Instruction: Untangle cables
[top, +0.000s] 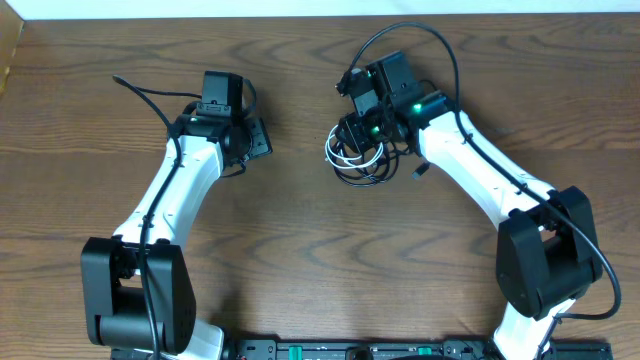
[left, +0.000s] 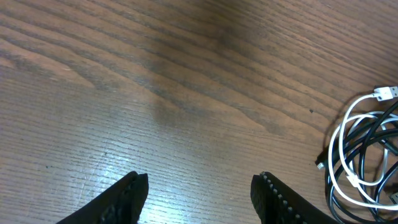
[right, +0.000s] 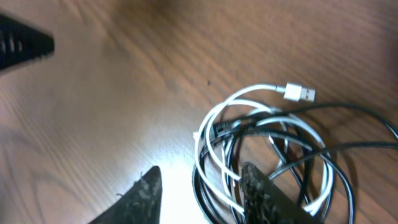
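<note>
The cables lie in one tangled coil on the wooden table, white cord looped through black cord. A white USB plug sticks out at the coil's far side. My right gripper is open right over the coil's left edge. Its right finger hovers above the loops, and several strands run beneath the two fingers, which do not pinch them. My left gripper stands open over bare wood, with the coil off to its right, apart from it.
Thick black arm wires arc behind the right wrist and trail from the left wrist. A black plug end lies beside the right forearm. The left gripper's fingertip shows in the right wrist view.
</note>
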